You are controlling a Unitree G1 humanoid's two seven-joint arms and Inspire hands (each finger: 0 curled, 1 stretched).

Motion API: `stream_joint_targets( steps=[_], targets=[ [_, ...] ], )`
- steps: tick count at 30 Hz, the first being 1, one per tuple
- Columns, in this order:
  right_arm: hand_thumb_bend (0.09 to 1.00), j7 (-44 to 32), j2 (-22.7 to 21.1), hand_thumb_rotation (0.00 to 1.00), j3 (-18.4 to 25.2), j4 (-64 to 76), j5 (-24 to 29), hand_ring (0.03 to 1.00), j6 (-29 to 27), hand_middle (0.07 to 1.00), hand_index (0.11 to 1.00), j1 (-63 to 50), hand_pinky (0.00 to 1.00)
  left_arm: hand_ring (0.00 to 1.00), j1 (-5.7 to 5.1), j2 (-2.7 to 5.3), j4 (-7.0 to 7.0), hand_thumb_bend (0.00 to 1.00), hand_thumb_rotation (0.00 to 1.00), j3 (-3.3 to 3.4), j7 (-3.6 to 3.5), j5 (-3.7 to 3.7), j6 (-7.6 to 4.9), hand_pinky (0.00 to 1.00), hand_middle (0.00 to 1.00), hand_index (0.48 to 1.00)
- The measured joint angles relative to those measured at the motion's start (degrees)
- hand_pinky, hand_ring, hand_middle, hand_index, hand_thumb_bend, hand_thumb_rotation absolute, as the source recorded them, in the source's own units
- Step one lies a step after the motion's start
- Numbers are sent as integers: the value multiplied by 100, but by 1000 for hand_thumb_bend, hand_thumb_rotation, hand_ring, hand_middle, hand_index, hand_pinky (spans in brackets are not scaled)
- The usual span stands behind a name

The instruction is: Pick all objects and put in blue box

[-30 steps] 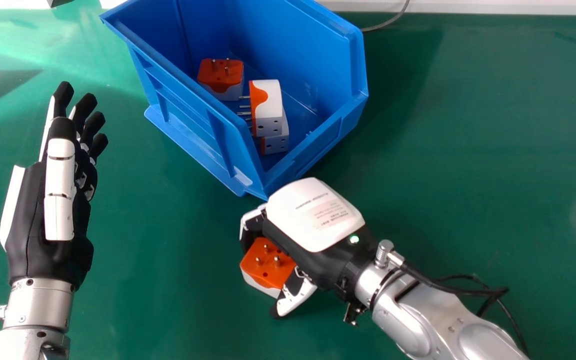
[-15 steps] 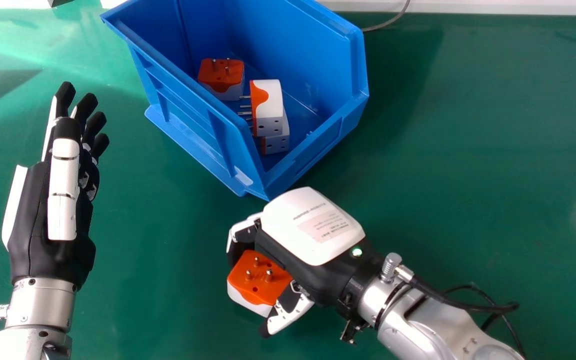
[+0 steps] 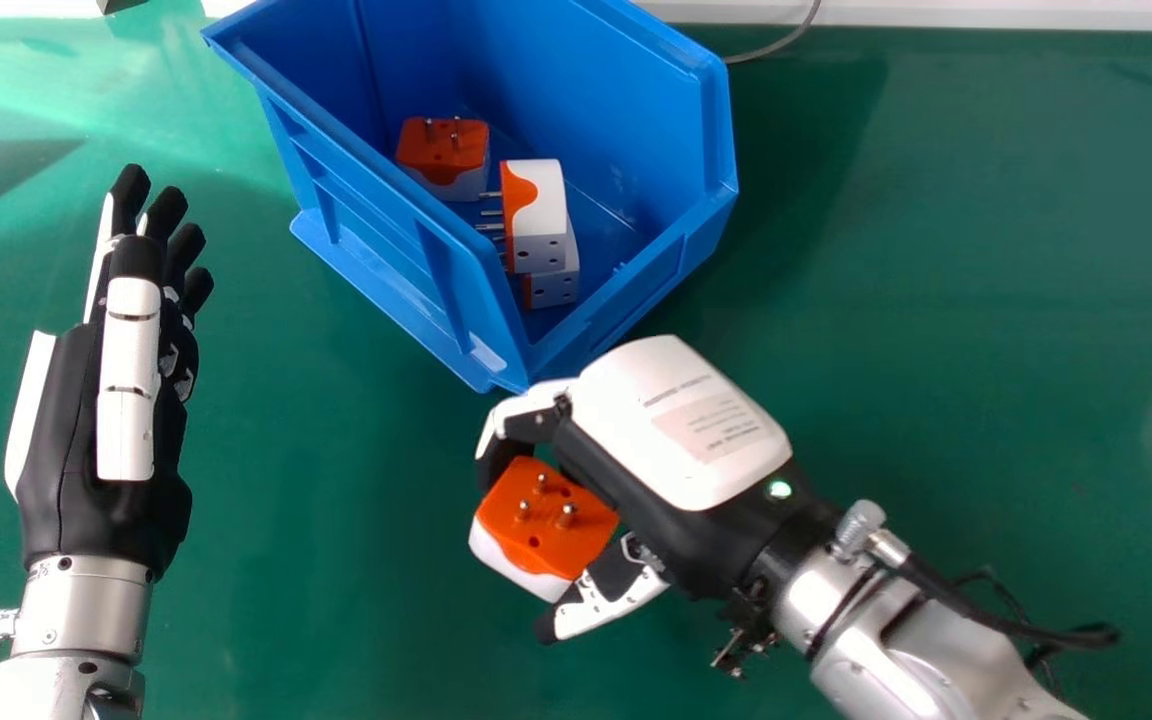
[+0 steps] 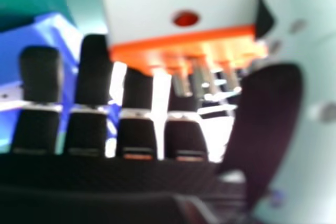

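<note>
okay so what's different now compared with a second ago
The right robot hand first dipped nearer the robot, then swung back out and rightward, apparently rising, with the plug adapter in its hold throughout. Nothing was let go. The left robot hand, blue box and adapters inside stayed essentially put.

The right hand (image 3: 681,425) holds an adapter (image 3: 536,518) (pins up).

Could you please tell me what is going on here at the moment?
The robot's right hand is holding an orange and white plug adapter, its prongs facing up, in front of the blue box. Similar adapters already lie in the box. The left hand is idle at the left.
</note>
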State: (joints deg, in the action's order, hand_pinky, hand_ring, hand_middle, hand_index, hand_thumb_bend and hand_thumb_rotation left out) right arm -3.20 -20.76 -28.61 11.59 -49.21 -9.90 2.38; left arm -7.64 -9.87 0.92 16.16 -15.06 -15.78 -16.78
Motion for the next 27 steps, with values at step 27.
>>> stream_joint_targets(
  steps=[27],
  targets=[
    [492, -802, -261, 0, 1578, 2012, 422, 408, 184, 488, 512, -613, 315, 994, -2, -6, -4, 494, 983, -13, -17, 4, 3, 997, 999, 1000]
  ],
)
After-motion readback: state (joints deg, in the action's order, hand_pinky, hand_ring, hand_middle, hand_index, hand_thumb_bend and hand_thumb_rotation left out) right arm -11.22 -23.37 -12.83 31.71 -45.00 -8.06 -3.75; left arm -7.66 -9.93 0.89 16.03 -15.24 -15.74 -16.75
